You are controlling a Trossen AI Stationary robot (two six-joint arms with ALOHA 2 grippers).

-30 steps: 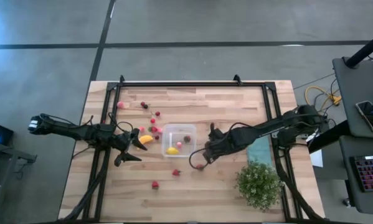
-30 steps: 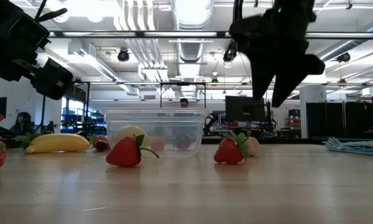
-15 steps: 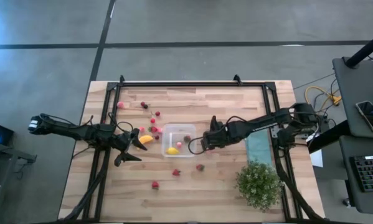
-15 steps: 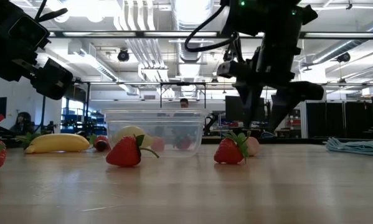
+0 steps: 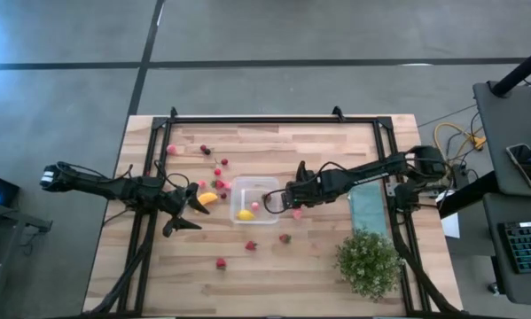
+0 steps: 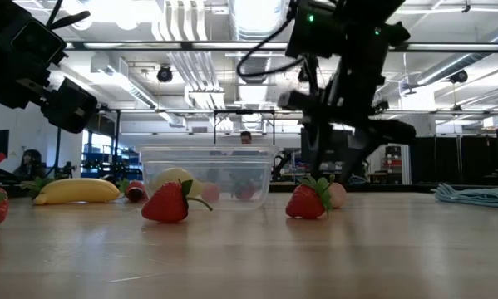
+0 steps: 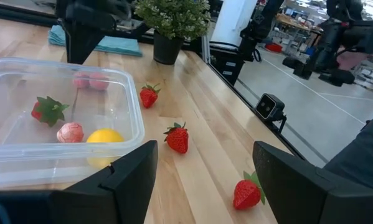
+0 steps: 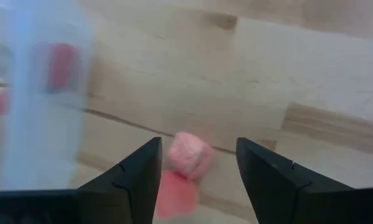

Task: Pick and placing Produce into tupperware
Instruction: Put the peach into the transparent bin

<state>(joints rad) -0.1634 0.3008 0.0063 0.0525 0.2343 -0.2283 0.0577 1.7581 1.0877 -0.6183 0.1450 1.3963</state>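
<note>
Your right gripper [image 5: 280, 207], fingers spread, hangs over a pink berry [image 8: 189, 155] on the bench, just right of the tupperware [image 5: 254, 201]; you're mid-approach, so lower and close on it; left gripper [image 5: 188, 213] waits, spread

The small clear plastic tupperware box [image 5: 255, 201] sits mid-counter [image 5: 318, 266], loose red berries [image 5: 221, 263] around it, the right claw [image 5: 273, 205] beside it.

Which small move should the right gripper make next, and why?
Probably lower the right gripper and close it on the pink piece. Its fingers are open, and the piece lies on the table between them, just outside the tupperware. The left gripper waits, open, on the box's other side.
</note>
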